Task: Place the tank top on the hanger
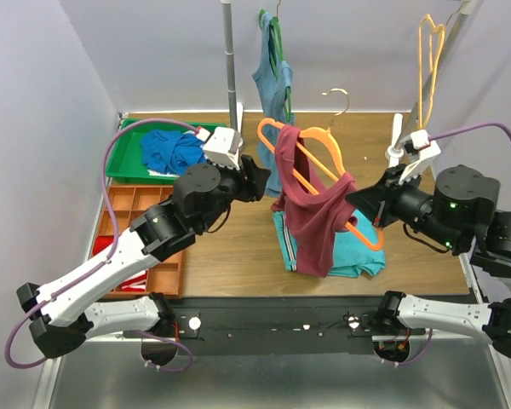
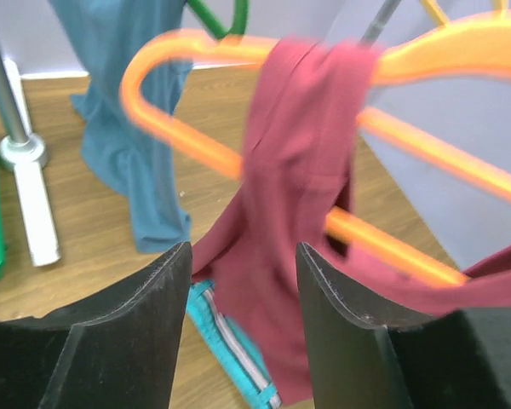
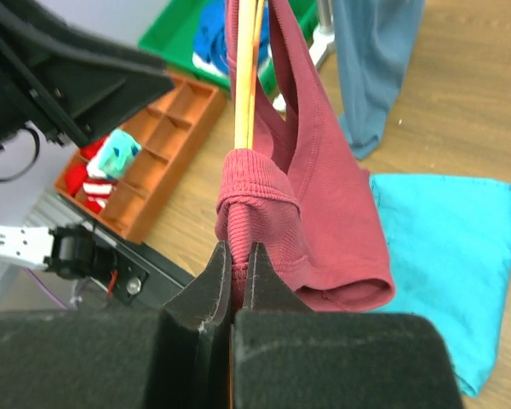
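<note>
Where the right pincer (image 3: 236,256) clamps, tank top (image 3: 324,196) hides the hanger (image 3: 245,77)

Maroon tank top (image 1: 311,213) draped crookedly over orange hanger (image 2: 460,47), hanger tilted, hem dangling

- The left arm (image 1: 111,268) is being held stretched forward and inward, elbow bent.
- The left end effector (image 1: 260,181) is being held with its jaws standing apart.
- The right arm (image 1: 460,204) is being held folded, its wrist pointing leftward.
- The right end effector (image 1: 358,204) is being held clamped on the hanger (image 3: 245,85).
</note>
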Controlling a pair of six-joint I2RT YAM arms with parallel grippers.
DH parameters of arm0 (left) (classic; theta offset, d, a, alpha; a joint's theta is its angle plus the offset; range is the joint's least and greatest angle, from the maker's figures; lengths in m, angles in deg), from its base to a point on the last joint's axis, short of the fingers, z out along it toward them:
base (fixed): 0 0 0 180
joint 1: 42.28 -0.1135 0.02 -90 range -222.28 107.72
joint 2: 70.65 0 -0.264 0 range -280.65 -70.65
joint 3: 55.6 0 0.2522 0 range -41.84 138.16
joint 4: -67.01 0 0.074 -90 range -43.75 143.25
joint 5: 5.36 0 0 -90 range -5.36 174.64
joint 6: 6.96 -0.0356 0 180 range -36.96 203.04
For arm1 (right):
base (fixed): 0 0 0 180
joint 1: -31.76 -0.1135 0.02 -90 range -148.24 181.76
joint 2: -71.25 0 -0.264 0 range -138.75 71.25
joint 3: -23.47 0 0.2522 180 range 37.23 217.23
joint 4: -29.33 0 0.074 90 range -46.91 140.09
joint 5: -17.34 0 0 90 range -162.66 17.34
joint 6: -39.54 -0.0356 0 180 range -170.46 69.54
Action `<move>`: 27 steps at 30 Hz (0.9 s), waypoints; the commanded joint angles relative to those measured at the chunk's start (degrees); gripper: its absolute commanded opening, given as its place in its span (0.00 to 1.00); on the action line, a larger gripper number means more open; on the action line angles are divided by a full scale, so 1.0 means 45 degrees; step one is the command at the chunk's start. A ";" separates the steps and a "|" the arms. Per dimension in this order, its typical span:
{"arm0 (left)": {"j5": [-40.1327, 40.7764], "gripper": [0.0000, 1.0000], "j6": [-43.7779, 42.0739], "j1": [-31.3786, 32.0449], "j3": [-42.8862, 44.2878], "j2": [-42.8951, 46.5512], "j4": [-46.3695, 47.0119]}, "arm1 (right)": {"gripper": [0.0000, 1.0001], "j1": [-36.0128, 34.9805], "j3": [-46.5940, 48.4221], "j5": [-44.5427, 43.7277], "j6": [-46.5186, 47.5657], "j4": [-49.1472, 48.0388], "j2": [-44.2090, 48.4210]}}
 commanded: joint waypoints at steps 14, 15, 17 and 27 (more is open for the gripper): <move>0.0043 0.65 -0.1202 0.0033 0.2515 -0.2479 0.0848 | 0.01 -0.0022 0.0783 0.0575 -0.0159 0.0000 -0.0226; 0.0024 0.65 -0.1222 0.0033 0.2554 -0.2558 0.0789 | 0.01 -0.0022 0.0822 0.0556 -0.0140 -0.0058 -0.0207; 0.0044 0.63 -0.1300 0.0033 0.2632 -0.2772 0.0750 | 0.01 -0.0022 0.0939 0.0634 -0.0120 -0.0078 -0.0265; 0.0199 0.16 -0.1690 0.0033 0.3140 -0.3105 0.0672 | 0.01 -0.0022 0.0881 0.0770 -0.0159 -0.0234 -0.0128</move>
